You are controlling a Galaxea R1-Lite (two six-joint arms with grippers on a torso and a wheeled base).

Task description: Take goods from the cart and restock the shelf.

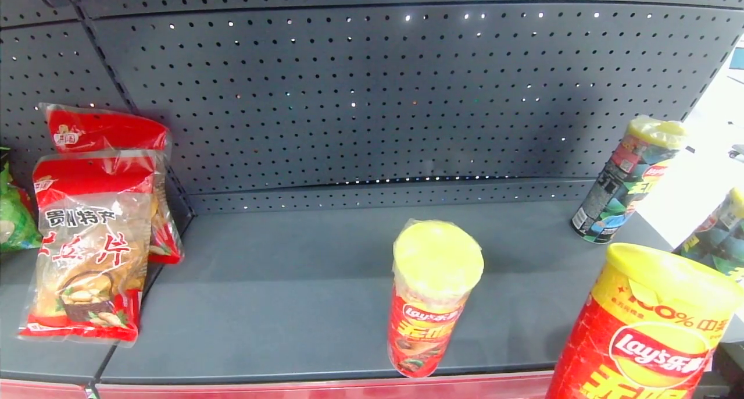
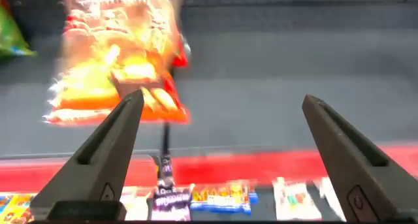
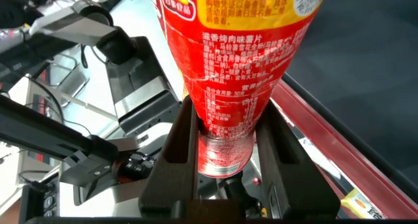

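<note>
My right gripper point(image 3: 230, 129) is shut on the lower end of a red chips canister point(image 3: 238, 61) with a yellow lid; the same canister point(image 1: 645, 329) rises at the bottom right of the head view, in front of the shelf's front edge. A matching red canister point(image 1: 433, 300) stands upright on the grey shelf board point(image 1: 279, 294) near its front. My left gripper point(image 2: 222, 100) is open with nothing between its fingers, facing the shelf, with a red and clear snack bag point(image 2: 117, 61) beyond it.
Two red snack bags point(image 1: 93, 242) lean at the shelf's left, with a green bag point(image 1: 14, 213) further left. A dark canister point(image 1: 628, 181) stands at the back right and another point(image 1: 721, 236) at the right edge. Bare board lies between the bags and the canisters. Packaged goods point(image 2: 222, 199) sit below the red shelf strip point(image 2: 261, 166).
</note>
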